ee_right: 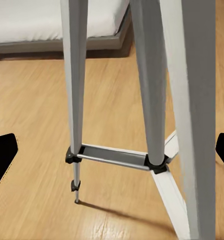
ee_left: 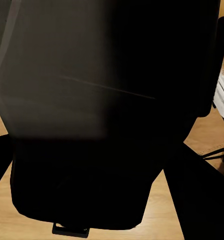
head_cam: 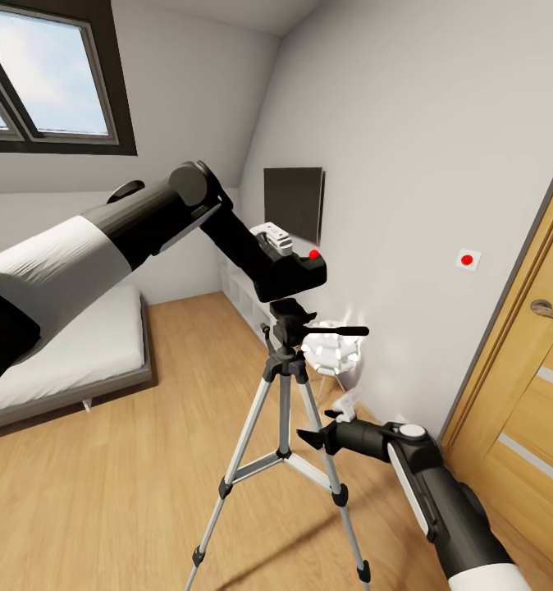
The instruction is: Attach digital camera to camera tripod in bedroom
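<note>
camera on the head of the stand right now: the digital camera [head_cam: 291, 275], black with its red button up top, sits directly over the black head of the camera tripod [head_cam: 285, 410], and from the head view it looks to be touching the mount, though i can't tell whether it's locked on. the left gripper [head_cam: 270, 243] is right behind and above the camera body, and its fingers are hidden by the camera, so whether it's clamped or loose i cannot tell. in the left wrist view the dark bulk of the camera [ee_left: 107, 115] is pressed up close to the lens, wood floor [ee_left: 156, 220] showing beneath.

down low, the right gripper [head_cam: 319, 435] hangs spread wide beside the tripod's legs, holding nothing. the right wrist view looks straight at the silver legs [ee_right: 151, 85] and the centre braces [ee_right: 114, 157], fingertips [ee_right: 3, 157] well apart at either side. grey bed [head_cam: 79, 353] sits off along the far wall, wooden door [head_cam: 531, 394] near the right arm.
</note>
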Controlling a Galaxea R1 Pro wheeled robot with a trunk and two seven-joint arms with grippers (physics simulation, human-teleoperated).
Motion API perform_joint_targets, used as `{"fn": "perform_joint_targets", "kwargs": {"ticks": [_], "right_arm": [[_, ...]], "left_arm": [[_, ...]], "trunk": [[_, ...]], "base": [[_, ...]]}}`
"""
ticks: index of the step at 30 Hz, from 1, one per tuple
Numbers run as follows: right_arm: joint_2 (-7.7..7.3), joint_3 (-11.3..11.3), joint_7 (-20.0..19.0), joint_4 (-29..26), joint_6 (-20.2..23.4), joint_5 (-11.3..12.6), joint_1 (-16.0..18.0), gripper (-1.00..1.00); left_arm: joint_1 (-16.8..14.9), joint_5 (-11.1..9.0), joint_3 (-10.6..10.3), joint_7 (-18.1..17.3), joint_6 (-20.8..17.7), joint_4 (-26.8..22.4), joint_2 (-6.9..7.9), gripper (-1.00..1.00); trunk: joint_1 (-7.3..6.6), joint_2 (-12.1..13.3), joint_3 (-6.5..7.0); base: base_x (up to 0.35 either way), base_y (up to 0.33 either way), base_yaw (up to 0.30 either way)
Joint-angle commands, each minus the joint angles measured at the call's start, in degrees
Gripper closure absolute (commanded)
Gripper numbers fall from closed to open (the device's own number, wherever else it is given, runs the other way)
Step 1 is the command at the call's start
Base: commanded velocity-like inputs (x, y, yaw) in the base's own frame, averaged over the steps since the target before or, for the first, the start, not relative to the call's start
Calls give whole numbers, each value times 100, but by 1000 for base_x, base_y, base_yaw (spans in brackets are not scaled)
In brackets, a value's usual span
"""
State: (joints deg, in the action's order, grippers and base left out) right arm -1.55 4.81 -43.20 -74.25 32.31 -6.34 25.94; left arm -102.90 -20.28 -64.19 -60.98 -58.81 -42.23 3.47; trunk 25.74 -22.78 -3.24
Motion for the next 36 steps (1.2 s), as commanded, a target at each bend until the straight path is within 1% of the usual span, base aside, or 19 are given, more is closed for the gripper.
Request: {"fn": "perform_joint_targets", "kwargs": {"ticks": [1,4,8,23,36], "right_arm": [[62,4,-33,68,5,-67,34,-100],[147,8,-8,210,-32,-73,91,-100],[198,9,27,350,-76,-77,159,-100],[182,-14,61,500,-91,-69,266,-100],[173,-16,332,561,-90,-69,293,-100]], "left_arm": [[-11,-11,-17,-11,-16,-5,4,100],[-11,-11,-17,-11,-16,-4,4,100],[-11,-11,-63,-11,-16,-4,4,100],[-11,-13,-109,-11,-15,-10,4,100],[-11,-11,-112,-11,-9,-4,13,100]], "trunk": [[4,-14,-14],[4,-14,-14],[4,-14,-14],[4,-14,-14],[4,-14,-14]], "base": [[0,0,0],[0,0,0],[0,0,0],[0,0,0],[0,0,0]]}}
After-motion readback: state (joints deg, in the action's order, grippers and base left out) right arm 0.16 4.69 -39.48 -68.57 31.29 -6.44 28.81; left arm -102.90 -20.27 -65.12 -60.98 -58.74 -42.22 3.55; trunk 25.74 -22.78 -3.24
